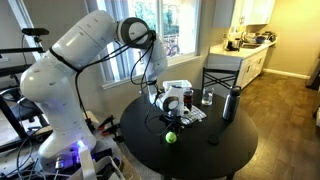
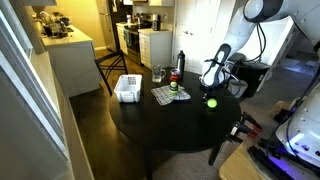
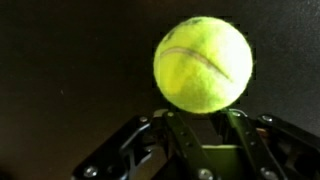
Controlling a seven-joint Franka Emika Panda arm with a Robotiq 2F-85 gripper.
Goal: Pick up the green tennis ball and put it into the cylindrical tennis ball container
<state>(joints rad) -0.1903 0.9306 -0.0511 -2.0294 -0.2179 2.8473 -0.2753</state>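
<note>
One green tennis ball sits on the black desk, seam running diagonally; my jaws partly open just beside it, holding nothing. Farther back the reddish can stands upright.

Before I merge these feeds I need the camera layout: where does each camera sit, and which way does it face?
Exterior view: stands near the robot's base, faces across the round table toward windows and a kitchen; the whole white arm and the gripper show.
Exterior view: raised beyond the table's edge, faces down over it toward a kitchen; gripper and part of the arm at right.
Wrist view: looks past the gripper at the green tennis ball.
Shared: all three show the ball.
</note>
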